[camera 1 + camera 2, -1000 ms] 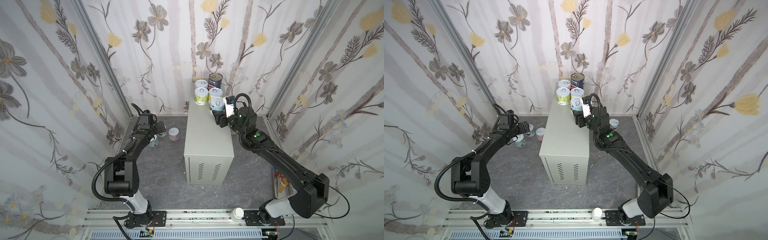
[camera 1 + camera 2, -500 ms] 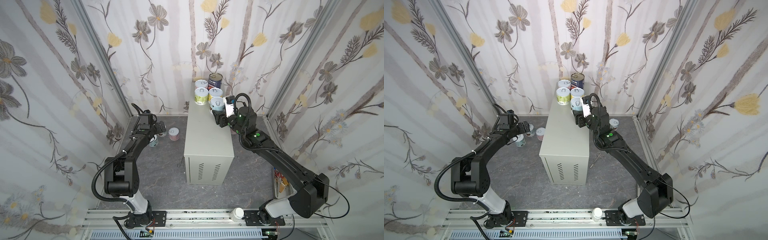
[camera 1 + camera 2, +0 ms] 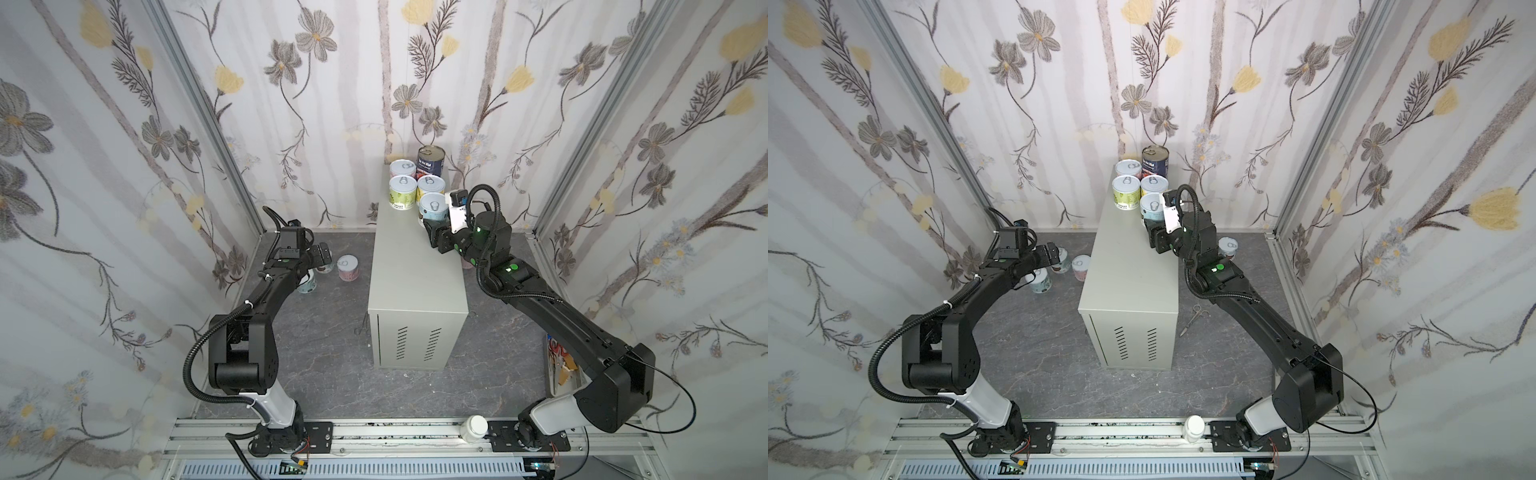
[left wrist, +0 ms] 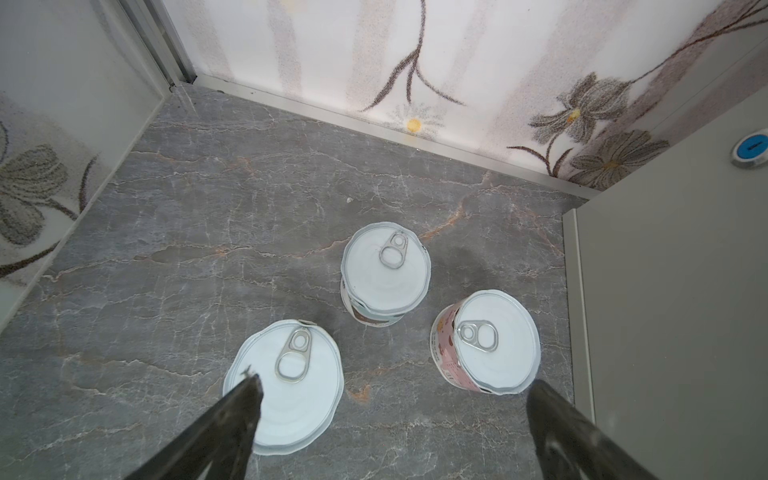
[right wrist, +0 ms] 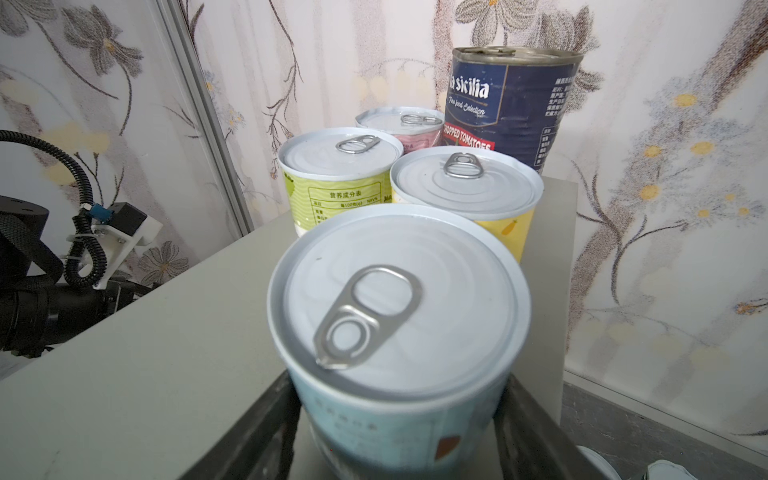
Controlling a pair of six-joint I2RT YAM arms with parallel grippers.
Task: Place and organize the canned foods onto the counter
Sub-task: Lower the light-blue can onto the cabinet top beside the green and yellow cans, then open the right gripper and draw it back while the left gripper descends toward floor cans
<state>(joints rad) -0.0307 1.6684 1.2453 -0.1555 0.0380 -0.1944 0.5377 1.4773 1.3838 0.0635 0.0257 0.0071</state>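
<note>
- Tomato can (image 5: 511, 104), upright at the counter's (image 5: 166, 332) back, reads "la sicilia", "CHOPPED TOMATOES".
- Right gripper (image 5: 399, 386) flanks upright blue can (image 5: 399, 291); grip unclear.
- Left gripper (image 4: 394, 380) gapes wide.

From my right wrist camera: the tall dark-blue-and-red metal tomato can (image 5: 511, 104) reads "a sicilia", "Fine food Selection" and, on its red band, "CHOPPED TOMATOES". The small white print beside these is too fine to read. The short yellow-green-labelled can (image 5: 332, 195) carries a table headed "营养成分表", with "NRV%".

The blue can (image 5: 399, 316) has its base cropped.
</note>
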